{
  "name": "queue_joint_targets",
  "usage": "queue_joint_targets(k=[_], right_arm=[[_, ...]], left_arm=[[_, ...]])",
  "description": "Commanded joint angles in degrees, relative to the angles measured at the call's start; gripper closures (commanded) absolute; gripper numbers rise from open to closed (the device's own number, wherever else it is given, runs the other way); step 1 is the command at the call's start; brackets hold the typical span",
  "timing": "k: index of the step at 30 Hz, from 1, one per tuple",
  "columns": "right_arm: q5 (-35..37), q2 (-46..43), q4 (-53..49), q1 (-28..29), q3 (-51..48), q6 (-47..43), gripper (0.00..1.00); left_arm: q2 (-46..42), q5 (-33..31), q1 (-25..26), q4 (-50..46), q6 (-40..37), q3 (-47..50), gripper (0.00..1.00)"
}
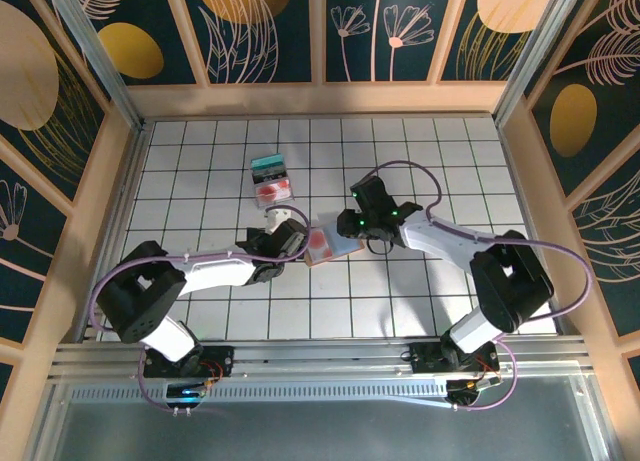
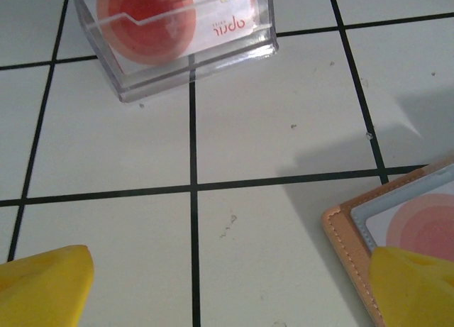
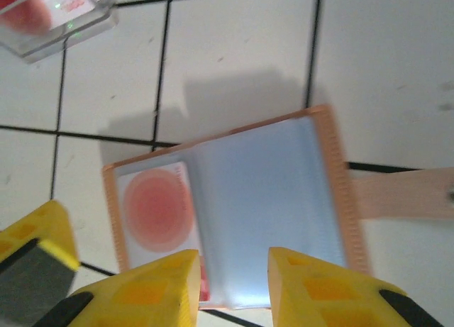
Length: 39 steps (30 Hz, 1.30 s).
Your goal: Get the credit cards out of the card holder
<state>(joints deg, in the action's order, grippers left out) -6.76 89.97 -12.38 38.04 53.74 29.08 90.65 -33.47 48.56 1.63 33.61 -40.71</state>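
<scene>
Two tools flank the open tan-pink leather card holder [image 3: 269, 192]: left tool [image 2: 227, 288] spread wide, right tool [image 3: 234, 284] narrowly parted over it.

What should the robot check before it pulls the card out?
1. Holder lying open: ok, both pockets face up.
2. Card easy to see: ok, the red-circle one sits in the holder's left pocket in the right wrist view.
3. Left gripper open: ok, fingers wide apart, one at the holder's corner.
4. Right gripper open: ok, a gap shows at the holder's near edge.
5. Holder held down so it won't slide: cannot tell.
6. Box out of the way: ok, it stands apart from the holder.
</scene>
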Motion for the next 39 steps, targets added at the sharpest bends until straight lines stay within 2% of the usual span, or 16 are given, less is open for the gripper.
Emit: queue_joint_targets(k=[1,17,26,31,39], right_arm=[[-7.55,2.97,3.3,0.76,1.41,1.64,0.69],[-11.78,13.12,3.67,1.51,4.71,-0.13,0.72],[-13.01,15.19,4.94,1.08,4.15,0.3,0.72],[-16.42,15.87,7.09,0.34,3.18,1.7,0.73],[-25.59,13.91,18.1,-1.36,-1.6,6.42,0.74]], left_arm=[[1.82,0.77,0.11,1.78,3.4,-0.45,0.01],[7.17,0.45,0.08,0.72,3.49,-2.24,0.01],[9.1,0.29,0.12,0.22,4.2,-1.37,0.01],[9.48,-0.69,0.13,-1.62,3.77,-1.89,0.01],[9.81,-0.81,0.12,-2.42,3.94,-0.69,0.01]])
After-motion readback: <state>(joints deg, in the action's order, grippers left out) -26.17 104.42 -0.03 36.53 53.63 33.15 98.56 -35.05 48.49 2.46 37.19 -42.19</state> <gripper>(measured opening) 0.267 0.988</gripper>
